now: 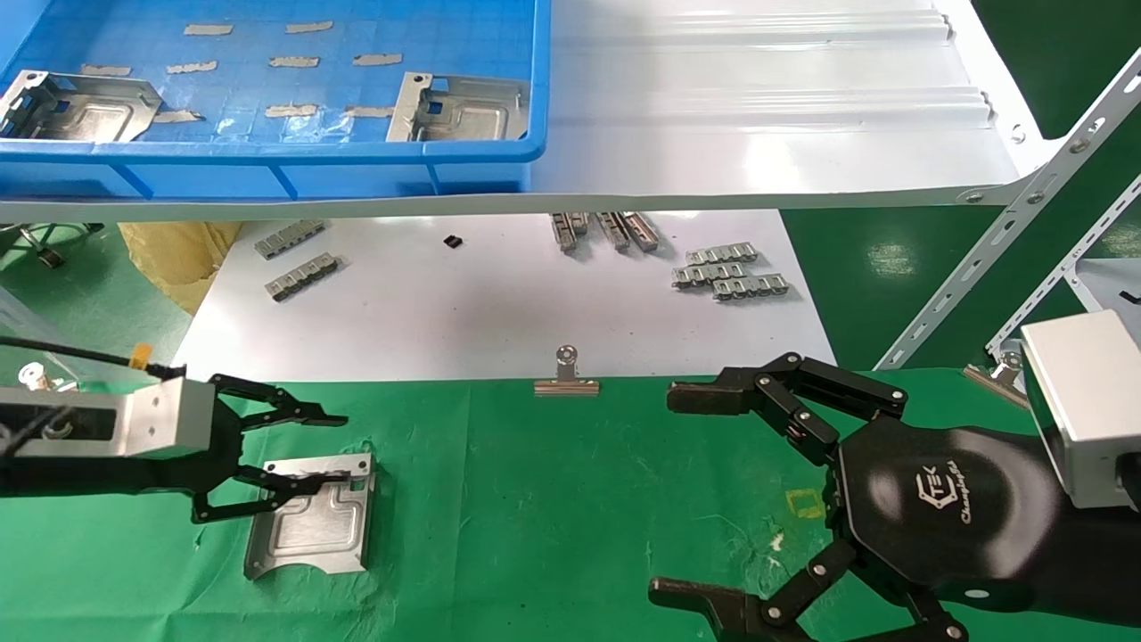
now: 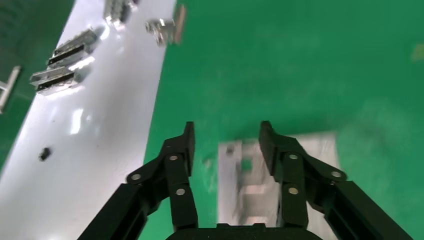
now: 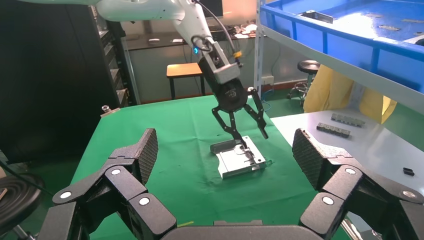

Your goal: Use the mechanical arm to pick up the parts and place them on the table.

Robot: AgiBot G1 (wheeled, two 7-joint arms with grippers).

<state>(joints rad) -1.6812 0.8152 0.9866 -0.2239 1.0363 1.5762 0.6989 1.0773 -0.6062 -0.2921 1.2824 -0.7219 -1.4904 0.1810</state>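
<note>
1. Green wrinkled cloth covers the desk (image 1: 553, 499), and one silver part (image 1: 312, 526) lies flat on it at the robot's left.
2. The left gripper (image 1: 307, 455) hangs right over that part's flanged end with its jaws spread; one finger reaches across the flange, the other stands clear beyond the edge. Actual contact is hard to make out.
3. In the left wrist view the part (image 2: 260, 185) is smeared, showing between and under the black fingers (image 2: 175, 165).
4. The right gripper (image 1: 704, 499) hovers over the desk at the robot's right, jaws wide apart, holding nothing; its lower finger is cut off by the frame edge.
5. White lettering on its glossy palm reads "TEK", with a script line below, too small to read.
6. Two more parts (image 1: 459, 109) sit in the blue bin (image 1: 267, 156) on the white shelf (image 1: 758, 116), the left one clipped by the frame.
</note>
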